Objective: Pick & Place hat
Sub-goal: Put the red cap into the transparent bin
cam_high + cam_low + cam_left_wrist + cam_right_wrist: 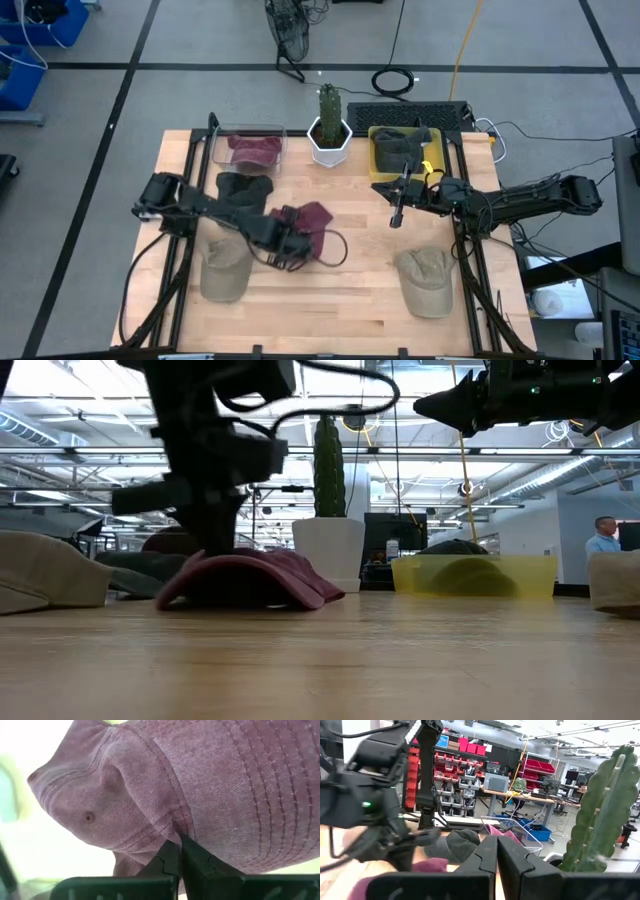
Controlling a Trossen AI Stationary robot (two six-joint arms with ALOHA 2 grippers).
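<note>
A maroon cap [312, 222] lies on the table's middle, resting on its rim and brim [250, 582]. My left gripper [285, 245] reaches in from the table's left and is shut on it; the cap fills the left wrist view [150, 795]. My right gripper [398, 216] hangs shut and empty high above the table [445, 405], in front of the yellow bin [378, 170]. In the right wrist view its fingertips [497, 852] meet with nothing between them. My left gripper pinches the maroon cap between its two fingers [192, 862], at the seam where the brim meets the crown [172, 827]. It comes from above, slanting from the table's left [215, 530]. The cap still lies on the table.
Beige caps lie near the front left [225, 270] and front right [425, 282]. A dark cap [245, 190] sits behind the left arm. At the far edge stand a clear bin with a maroon cap [250, 150], a potted cactus [330, 125] and the yellow bin holding a dark cap [400, 140].
</note>
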